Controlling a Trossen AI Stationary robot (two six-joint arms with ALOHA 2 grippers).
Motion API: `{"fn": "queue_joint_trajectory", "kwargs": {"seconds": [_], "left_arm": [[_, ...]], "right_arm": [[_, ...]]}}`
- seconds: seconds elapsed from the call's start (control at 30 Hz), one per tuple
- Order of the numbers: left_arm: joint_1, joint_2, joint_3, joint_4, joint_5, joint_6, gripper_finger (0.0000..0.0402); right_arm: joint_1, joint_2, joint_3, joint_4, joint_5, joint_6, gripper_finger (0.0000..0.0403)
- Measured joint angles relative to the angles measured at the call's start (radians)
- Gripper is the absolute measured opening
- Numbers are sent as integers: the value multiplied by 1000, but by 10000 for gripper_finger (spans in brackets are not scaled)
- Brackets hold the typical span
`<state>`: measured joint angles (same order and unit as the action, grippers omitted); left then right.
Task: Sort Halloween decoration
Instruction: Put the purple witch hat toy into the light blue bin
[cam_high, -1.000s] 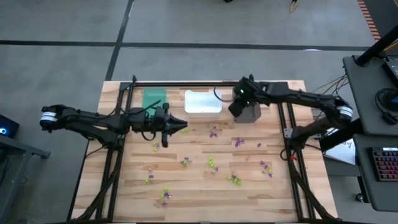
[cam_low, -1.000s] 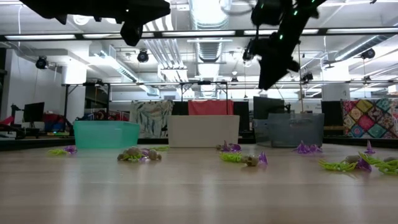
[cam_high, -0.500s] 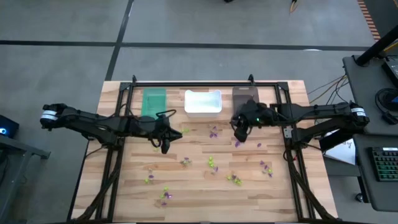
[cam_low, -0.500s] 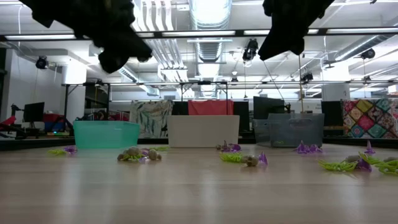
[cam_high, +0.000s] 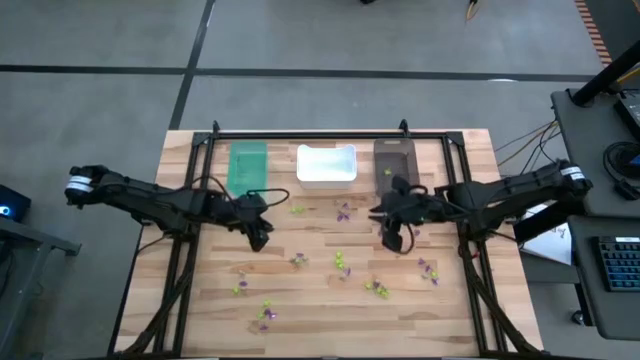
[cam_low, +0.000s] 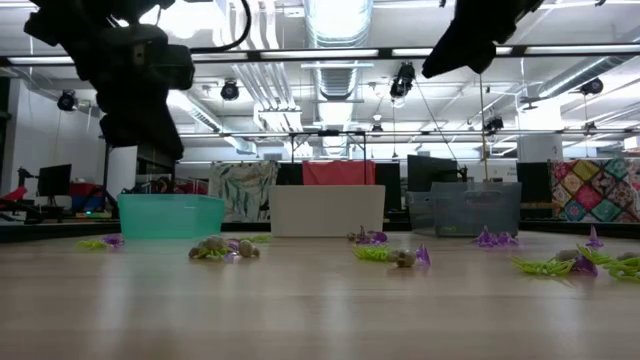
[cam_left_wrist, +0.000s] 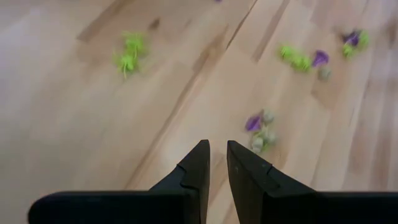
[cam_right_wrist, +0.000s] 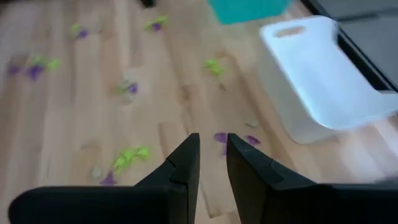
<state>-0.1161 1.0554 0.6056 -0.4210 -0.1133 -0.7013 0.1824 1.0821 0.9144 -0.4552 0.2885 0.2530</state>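
Both pairs of jaws stand narrow with nothing between them: the left gripper (cam_high: 259, 238) at centre-left, the right gripper (cam_high: 392, 238) at centre-right. The Halloween decoration (cam_high: 341, 262) lies scattered over the lower table (cam_high: 450, 310). Along the upper edge stand a teal bin (cam_high: 247, 165), a white bin (cam_high: 326, 164) and a dark brown bin (cam_high: 394, 160), their contents unclear; no writing is readable.

arms: two slim black jointed ones, pretty matte
bands: white ring near each arm's outer end
cables: thin black loops along the left arm, same on the right
fingers (cam_left_wrist: 198, 167): flat black wedges with angled, stepped tips, two per wrist
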Motion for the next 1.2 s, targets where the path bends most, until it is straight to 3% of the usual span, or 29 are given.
{"fn": "queue_joint_trajectory", "kwargs": {"seconds": [0.23,0.5,0.7,0.93,1.07,1.2], "left_arm": [[-20,0,0,-17,30,74,38],[-28,0,0,-116,113,110,38],[-46,9,0,-231,115,-19,38],[-86,37,0,-236,115,-176,38],[-95,75,43,-261,96,-303,38],[-93,140,113,-289,39,-322,38]], "right_arm": [[81,0,-139,221,-1,-82,68],[102,-1,-214,324,0,-43,68],[101,-1,-215,337,20,-56,68],[101,-1,-215,335,106,-97,68],[101,-1,-215,336,106,-118,68],[99,-1,-215,339,107,-121,68]]}}
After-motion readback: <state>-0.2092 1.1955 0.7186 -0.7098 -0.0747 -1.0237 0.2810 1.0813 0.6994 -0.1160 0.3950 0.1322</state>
